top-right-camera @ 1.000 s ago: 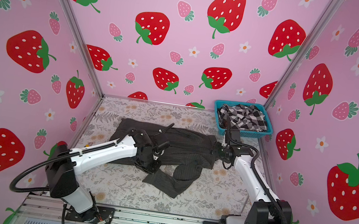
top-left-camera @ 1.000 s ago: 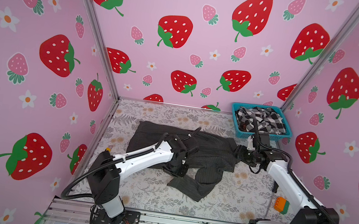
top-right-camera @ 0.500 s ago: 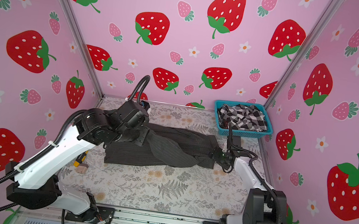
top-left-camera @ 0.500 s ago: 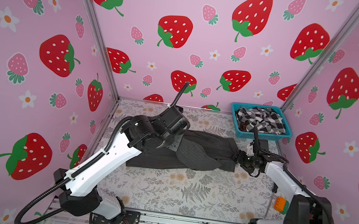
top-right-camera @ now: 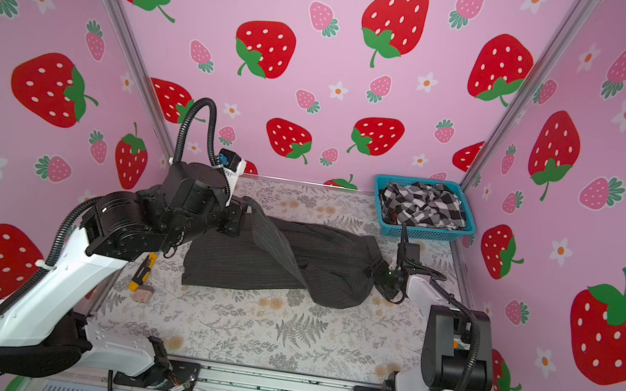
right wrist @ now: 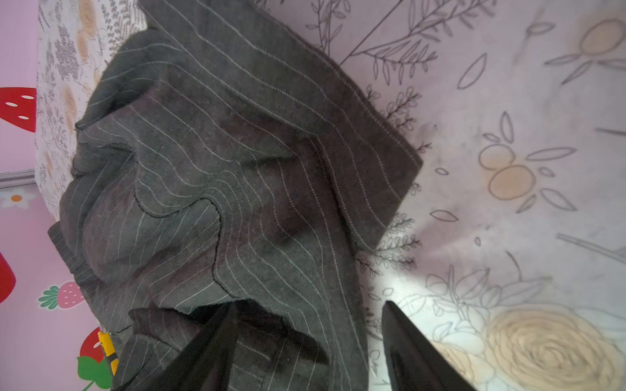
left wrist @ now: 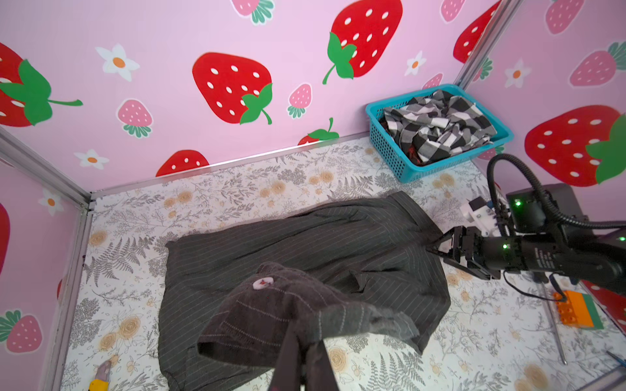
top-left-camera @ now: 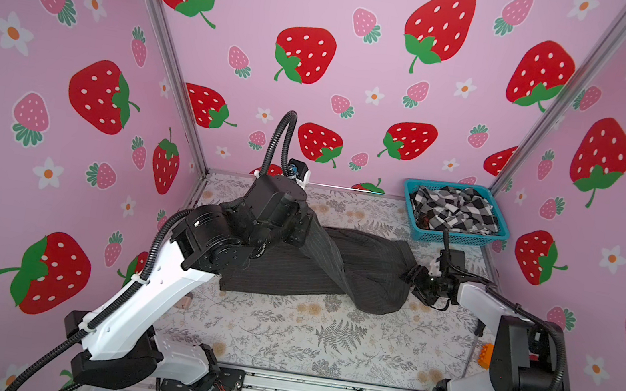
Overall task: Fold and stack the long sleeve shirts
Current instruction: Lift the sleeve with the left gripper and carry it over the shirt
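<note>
In both top views the pinstriped shirt [top-left-camera: 355, 270] lies across the middle of the table [top-left-camera: 324, 333]. It is bunched rather than flat, and a band of cloth rises slantwise from it to my left gripper [top-left-camera: 299, 232]. The wrist hides those jaws from above, so I cannot read them here. My right gripper [top-left-camera: 414, 281] sits low at the end of the shirt nearest the basket [top-left-camera: 454, 238]. The checked shirt [top-left-camera: 452, 209] is crumpled inside that basket, and no folded pile shows anywhere.

From the left wrist, I see the left gripper [left wrist: 303, 342] pressed together on a dark fold of the pinstriped shirt. A cuff [left wrist: 271, 304] with a pale button drapes over it, lifted clear of the shirt's body below. The right gripper [left wrist: 440, 250] is at the shirt's far edge with its jaws apart.

From the right wrist, the right gripper [right wrist: 310, 304] stands spread. One finger [right wrist: 210, 338] is over wrinkled cloth and the other is over bare table, with the shirt's stitched edge running between them. It is pinching nothing.

I judge the job to be early. A sleeve of the first shirt is being carried across, and no neat fold is finished. What remains is to lay that sleeve, fold the body and set the shirt down as the base of the stack. After that, the checked shirt needs the whole routine from the basket onward.
</note>
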You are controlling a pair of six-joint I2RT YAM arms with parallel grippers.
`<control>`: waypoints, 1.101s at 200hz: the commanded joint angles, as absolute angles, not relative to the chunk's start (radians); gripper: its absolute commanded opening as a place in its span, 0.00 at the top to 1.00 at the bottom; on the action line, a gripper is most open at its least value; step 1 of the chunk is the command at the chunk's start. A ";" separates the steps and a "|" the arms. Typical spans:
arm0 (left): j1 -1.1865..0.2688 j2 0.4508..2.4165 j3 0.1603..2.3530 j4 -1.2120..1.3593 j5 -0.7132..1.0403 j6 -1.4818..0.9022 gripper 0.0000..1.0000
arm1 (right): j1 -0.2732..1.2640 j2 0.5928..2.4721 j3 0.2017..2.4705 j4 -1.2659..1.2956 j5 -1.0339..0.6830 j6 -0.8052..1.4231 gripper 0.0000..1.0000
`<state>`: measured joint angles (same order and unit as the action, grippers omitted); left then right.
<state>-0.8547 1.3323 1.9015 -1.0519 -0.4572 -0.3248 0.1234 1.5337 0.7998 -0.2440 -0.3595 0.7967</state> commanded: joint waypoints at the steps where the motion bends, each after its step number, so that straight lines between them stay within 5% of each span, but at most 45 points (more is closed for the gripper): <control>1: -0.852 1.288 1.931 -0.956 -0.543 -0.322 1.00 | 0.118 1.547 0.785 -0.229 -0.351 0.808 0.31; 80: -0.844 1.313 1.964 -0.947 -0.516 -0.351 1.00 | 0.138 1.460 0.766 -0.272 -0.331 0.734 0.36; 113: -0.823 1.358 2.009 -1.006 -0.510 -0.381 1.00 | 0.222 1.222 0.806 -0.417 -0.015 0.621 0.23; 151: -0.743 1.425 2.040 -1.050 -0.423 -0.430 1.00 | 0.377 1.000 0.736 -0.336 -0.060 0.549 0.17; 191: -0.684 1.488 2.128 -1.085 -0.375 -0.454 1.00 | 0.660 0.945 0.682 -0.326 0.185 0.626 0.15; 220: -0.676 1.504 2.176 -1.097 -0.364 -0.450 1.00 | 0.734 0.935 0.644 -0.327 0.225 0.638 0.00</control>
